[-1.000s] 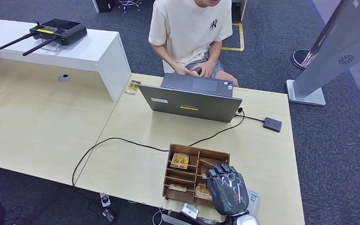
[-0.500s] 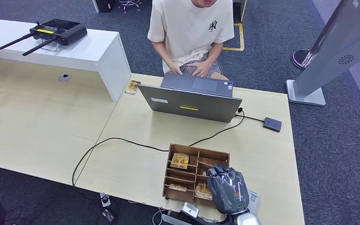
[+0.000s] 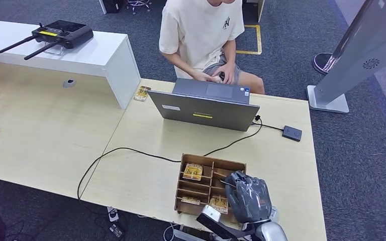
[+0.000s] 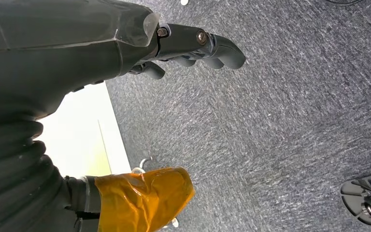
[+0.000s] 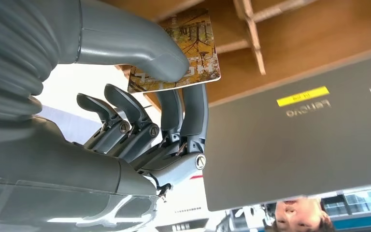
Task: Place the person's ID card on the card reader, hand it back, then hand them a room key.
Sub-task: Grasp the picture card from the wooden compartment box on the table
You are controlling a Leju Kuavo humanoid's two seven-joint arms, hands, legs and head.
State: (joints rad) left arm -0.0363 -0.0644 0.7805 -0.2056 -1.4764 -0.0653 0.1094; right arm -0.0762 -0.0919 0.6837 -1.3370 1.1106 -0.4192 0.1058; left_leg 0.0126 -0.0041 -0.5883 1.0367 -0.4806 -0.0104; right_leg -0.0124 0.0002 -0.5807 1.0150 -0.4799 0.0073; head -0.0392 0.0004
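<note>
My right hand (image 3: 249,198) hovers over the near right corner of the wooden card box (image 3: 231,164). In the right wrist view this hand (image 5: 125,121) pinches a yellow printed room key card (image 5: 193,53) between thumb and fingers, just above the box's compartments. More key cards (image 3: 192,171) lie in the box. The black card reader (image 3: 292,133) sits at the table's far right, wired to the laptop (image 3: 203,108). The person (image 3: 203,30) sits behind the laptop, hands in the lap. My left hand (image 4: 67,48) hangs over the carpet, fingers (image 4: 212,48) loosely apart and holding nothing.
A black cable (image 3: 125,149) runs across the table from the laptop to the front edge. One yellow card (image 3: 142,93) lies left of the laptop. A white counter (image 3: 100,52) with a black antenna controller (image 3: 63,32) stands far left. A white kiosk stand (image 3: 352,55) is far right.
My right hand has turned and shifted slightly right and away from me over the box, and a silver part of the arm now shows below it. The person's hands moved on the lap.
</note>
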